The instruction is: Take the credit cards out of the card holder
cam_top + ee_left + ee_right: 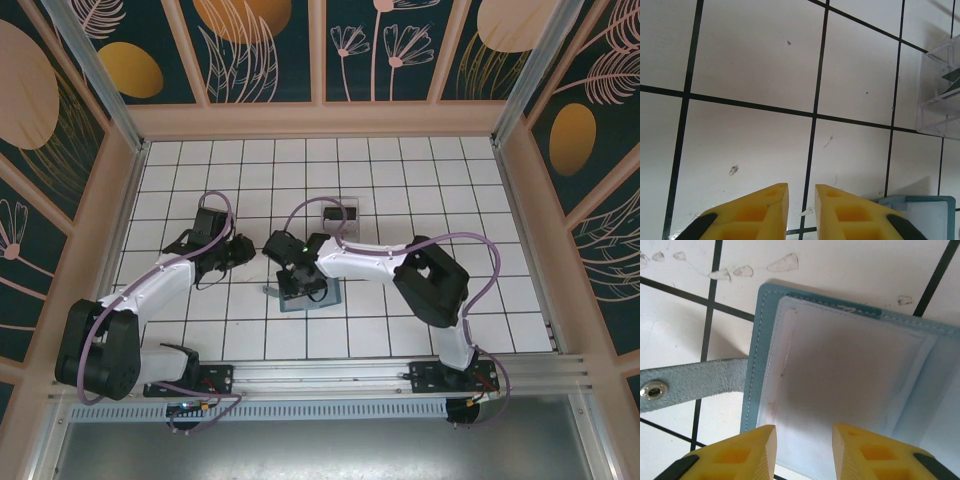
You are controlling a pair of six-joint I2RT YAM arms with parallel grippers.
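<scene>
Left arm (165,283) and right arm (365,262) both fold in toward the middle of the bench (420,180). Left tool (801,195) points down, jaws just a narrow slit apart, empty. Right tool (804,435) faces down too, jaws wider, nothing pinched.

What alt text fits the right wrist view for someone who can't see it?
A soft teal-blue folding card holder lies open on the white tiled table, its snap strap pointing left. The right gripper, jaws parted, is poised over its pale inner pocket.
</scene>
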